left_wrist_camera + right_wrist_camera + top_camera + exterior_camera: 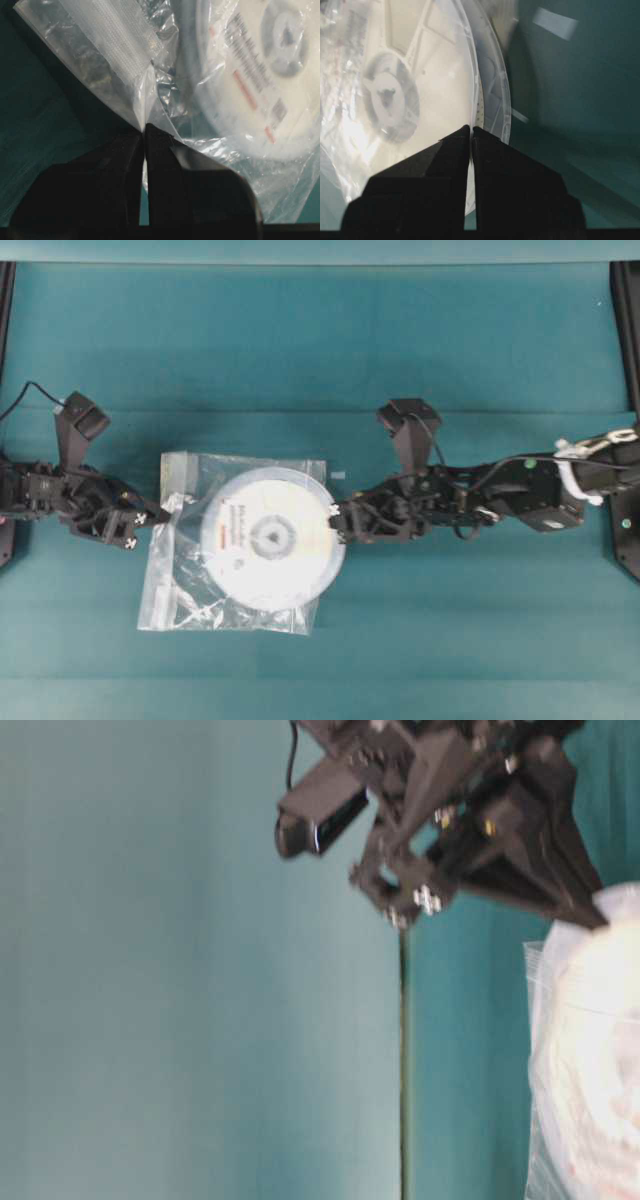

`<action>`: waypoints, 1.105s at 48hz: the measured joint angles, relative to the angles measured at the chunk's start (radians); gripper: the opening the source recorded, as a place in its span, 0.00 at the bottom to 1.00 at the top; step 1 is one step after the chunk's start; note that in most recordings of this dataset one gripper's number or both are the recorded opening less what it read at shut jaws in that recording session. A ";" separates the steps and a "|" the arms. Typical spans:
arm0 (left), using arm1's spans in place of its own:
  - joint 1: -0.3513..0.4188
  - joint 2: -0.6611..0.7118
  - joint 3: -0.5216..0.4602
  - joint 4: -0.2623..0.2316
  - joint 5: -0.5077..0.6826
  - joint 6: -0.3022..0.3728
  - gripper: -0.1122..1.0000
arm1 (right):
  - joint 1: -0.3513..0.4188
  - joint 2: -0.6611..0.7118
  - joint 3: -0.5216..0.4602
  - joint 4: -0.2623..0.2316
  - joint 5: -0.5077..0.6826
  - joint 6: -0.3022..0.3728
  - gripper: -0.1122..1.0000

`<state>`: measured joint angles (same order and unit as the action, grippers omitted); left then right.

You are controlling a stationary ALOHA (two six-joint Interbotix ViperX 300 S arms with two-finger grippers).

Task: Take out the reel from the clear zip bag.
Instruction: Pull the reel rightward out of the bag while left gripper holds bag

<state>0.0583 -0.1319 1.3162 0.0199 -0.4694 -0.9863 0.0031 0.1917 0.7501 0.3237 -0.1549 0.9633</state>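
The clear zip bag (175, 580) lies crinkled on the teal table, left of centre. The white reel (272, 536) rests inside it, and its right rim pokes out past the bag's right edge. My left gripper (158, 514) is shut on the bag's left edge; the left wrist view shows the plastic (115, 55) pinched at the jaw tips (145, 131), with the labelled reel (260, 75) behind the film. My right gripper (337, 524) is shut on the reel's right rim; in the right wrist view the tips (471, 131) clamp the translucent flange of the reel (420, 90).
A small white scrap (338, 476) lies on the cloth just above the reel's right side. Black frame posts (628, 340) stand at the table's left and right edges. The table-level view shows the right arm at the reel's rim.
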 measured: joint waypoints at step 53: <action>0.003 0.002 -0.015 0.000 0.000 -0.005 0.11 | -0.041 -0.308 0.362 0.003 0.008 0.003 0.12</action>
<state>0.0614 -0.1304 1.3008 0.0199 -0.4694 -0.9910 -0.0383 -0.1166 1.1121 0.3267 -0.1473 0.9664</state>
